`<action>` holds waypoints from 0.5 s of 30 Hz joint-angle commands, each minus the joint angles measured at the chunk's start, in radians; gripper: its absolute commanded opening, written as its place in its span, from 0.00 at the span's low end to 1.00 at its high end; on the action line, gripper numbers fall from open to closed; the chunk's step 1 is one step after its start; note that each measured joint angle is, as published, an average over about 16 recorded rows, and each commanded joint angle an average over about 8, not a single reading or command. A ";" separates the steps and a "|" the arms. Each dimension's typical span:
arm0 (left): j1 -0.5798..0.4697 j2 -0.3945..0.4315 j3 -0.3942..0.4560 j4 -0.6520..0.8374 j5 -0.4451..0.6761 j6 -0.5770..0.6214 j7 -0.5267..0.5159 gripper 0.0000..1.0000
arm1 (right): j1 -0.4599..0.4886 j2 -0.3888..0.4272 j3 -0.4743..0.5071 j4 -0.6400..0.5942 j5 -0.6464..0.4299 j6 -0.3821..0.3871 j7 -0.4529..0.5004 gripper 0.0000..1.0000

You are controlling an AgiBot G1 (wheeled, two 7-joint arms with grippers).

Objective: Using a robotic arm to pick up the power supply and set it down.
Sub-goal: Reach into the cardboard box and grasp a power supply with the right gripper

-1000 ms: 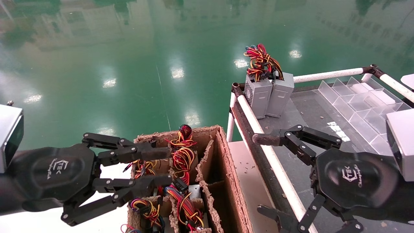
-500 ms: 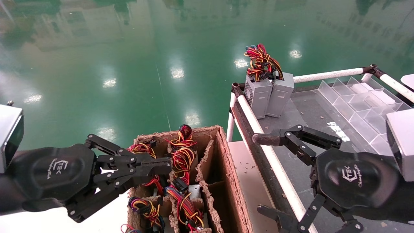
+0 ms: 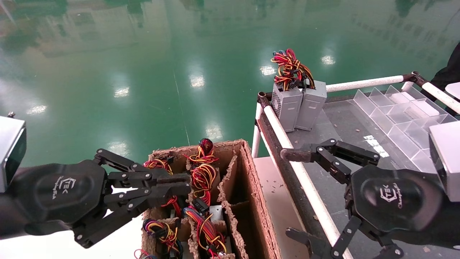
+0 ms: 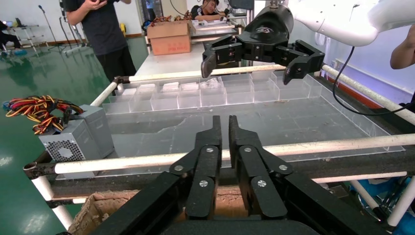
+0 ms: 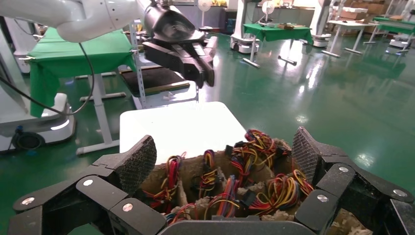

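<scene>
Several power supplies stand in a cardboard box (image 3: 248,180), their red, yellow and black wire bundles (image 3: 203,176) pointing up. Parts of several grey cases show there. Two more power supplies (image 3: 298,104) stand upright at the cart's far left corner and appear again in the left wrist view (image 4: 78,139). My left gripper (image 3: 183,181) hovers above the box's left side, shut with nothing between its fingers (image 4: 216,128). My right gripper (image 3: 294,196) hangs open over the cart's white rail. From its wrist view (image 5: 222,152) the wire bundles (image 5: 259,152) lie below it.
The cart has a dark mat (image 3: 341,126) ringed by white rails (image 3: 305,180). A clear divided tray (image 3: 399,115) sits at its far right. A white table (image 5: 181,125) lies left of the box. People stand behind the cart (image 4: 103,29). Green floor surrounds everything.
My left gripper's fingers closed from half open to shut above the box. The right arm has not moved. A dark sleeve appeared at the far right edge.
</scene>
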 commanded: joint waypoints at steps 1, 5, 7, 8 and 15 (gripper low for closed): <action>0.000 0.000 0.000 0.000 0.000 0.000 0.000 1.00 | -0.001 0.001 0.000 -0.001 0.000 0.000 -0.001 1.00; 0.000 0.000 0.000 0.000 0.000 0.000 0.000 1.00 | 0.010 -0.001 -0.021 -0.001 -0.037 0.005 0.018 1.00; 0.000 0.000 0.000 0.000 0.000 0.000 0.000 1.00 | 0.018 -0.004 -0.036 -0.002 -0.061 0.007 0.033 1.00; 0.000 0.000 0.000 0.000 0.000 0.000 0.000 1.00 | 0.022 -0.007 -0.044 -0.004 -0.074 0.008 0.041 1.00; 0.000 0.000 0.000 0.000 0.000 0.000 0.000 1.00 | 0.062 -0.066 -0.133 -0.041 -0.171 -0.017 0.122 1.00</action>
